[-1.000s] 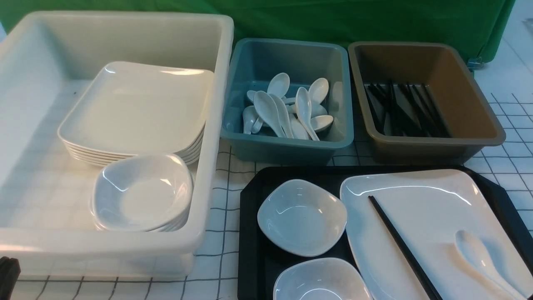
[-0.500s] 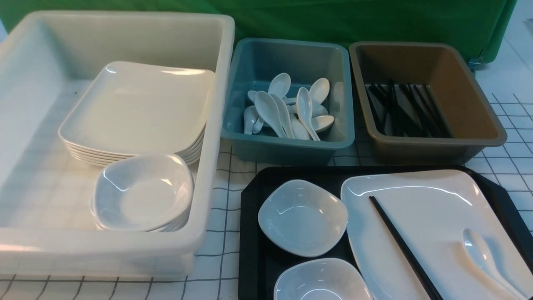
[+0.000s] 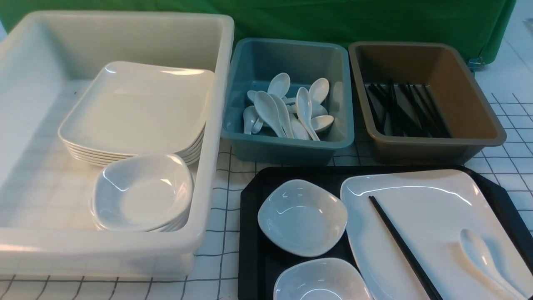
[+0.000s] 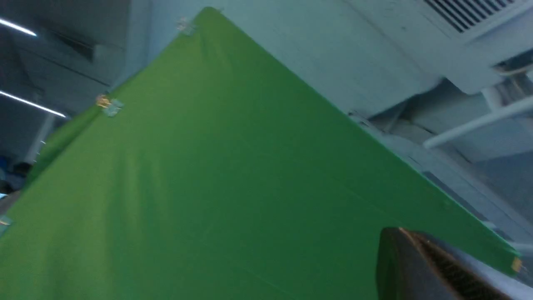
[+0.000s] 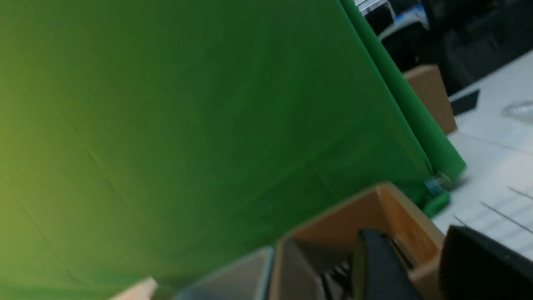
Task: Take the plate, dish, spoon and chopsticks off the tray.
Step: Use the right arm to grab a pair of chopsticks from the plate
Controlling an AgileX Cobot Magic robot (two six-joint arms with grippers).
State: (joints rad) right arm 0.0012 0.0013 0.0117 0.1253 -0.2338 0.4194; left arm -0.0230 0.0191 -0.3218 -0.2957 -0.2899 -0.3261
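The black tray (image 3: 251,246) lies at the front right. On it the white square plate (image 3: 433,208) carries black chopsticks (image 3: 400,243) and a white spoon (image 3: 479,255). One small white dish (image 3: 302,216) sits left of the plate, and a second dish (image 3: 320,281) is at the front edge. Neither gripper shows in the front view. In the left wrist view my left gripper (image 4: 397,231) is shut on nothing, aimed at the green backdrop. In the right wrist view my right gripper (image 5: 416,250) is open and empty, with the brown tub (image 5: 399,216) beyond it.
A big white tub (image 3: 210,125) on the left holds a stack of plates (image 3: 137,108) and stacked dishes (image 3: 141,191). A blue tub (image 3: 287,146) holds several spoons. The brown tub (image 3: 433,146) holds black chopsticks. A green backdrop (image 3: 333,21) closes the back.
The dark tip of my left arm has left the lower left corner of the front view. The spoon has shifted slightly on the plate.
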